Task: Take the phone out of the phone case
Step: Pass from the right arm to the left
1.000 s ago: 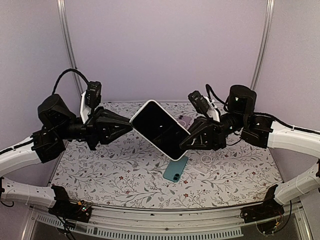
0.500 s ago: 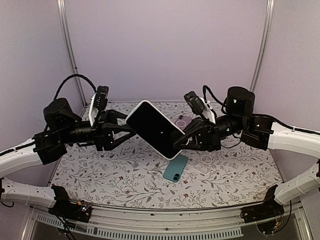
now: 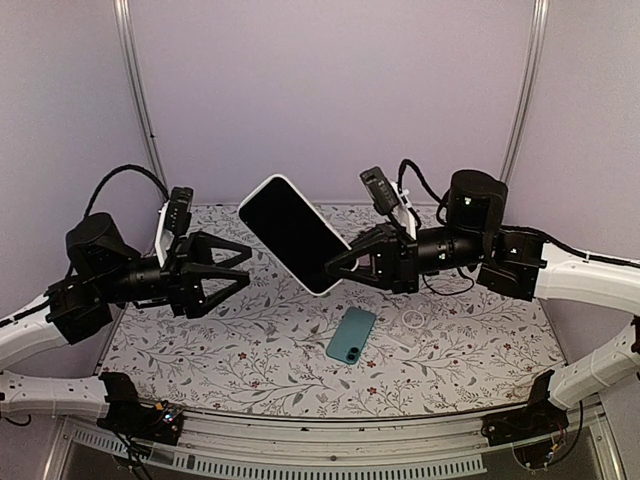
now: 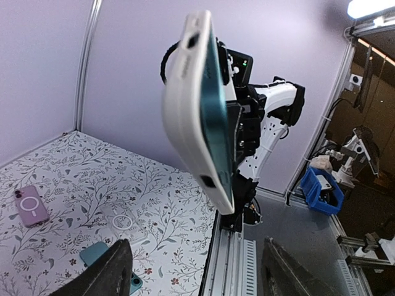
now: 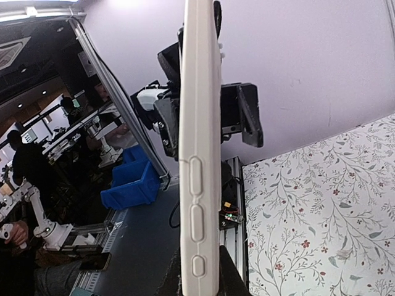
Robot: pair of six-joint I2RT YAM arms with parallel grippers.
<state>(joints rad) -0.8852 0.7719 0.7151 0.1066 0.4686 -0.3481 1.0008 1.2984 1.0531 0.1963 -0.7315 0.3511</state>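
- Overhead, the phone (image 3: 293, 233) hangs tilted in the air inside its white case (image 3: 262, 187). It is above the teal phone (image 3: 351, 335), which lies flat on the flowered counter (image 3: 250, 350), and a little toward the left arm's side of it.
- The right fingers (image 3: 355, 255) pinch the cased phone by its lower end, the end closest above the teal phone.
- The left fingers (image 3: 218, 246) are spread wide and touch nothing. They sit clear of the case and farther from the teal phone than the held phone does.
- From the top you get the dark screen and only a thin white rim.
- The right wrist camera shows the case edge-on and upright, with three oblong side buttons (image 5: 196, 222) down its flank. Its bottom end is sunk between that arm's fingers.
- The left wrist camera also catches the case (image 4: 188, 105) from the side, with the right arm (image 4: 271, 117) behind it. Its own two fingers (image 4: 108, 271) stand far apart at the bottom of the frame.
- Only that left wrist view shows a pink phone (image 4: 29, 206) with a ring mark on its back, lying well apart from the teal phone.
- A white ring (image 3: 413, 320) lies near the teal phone on the right arm's side. It shows from the top and from the left wrist.
- I cannot tell from any view whether the phone is loose in the case.
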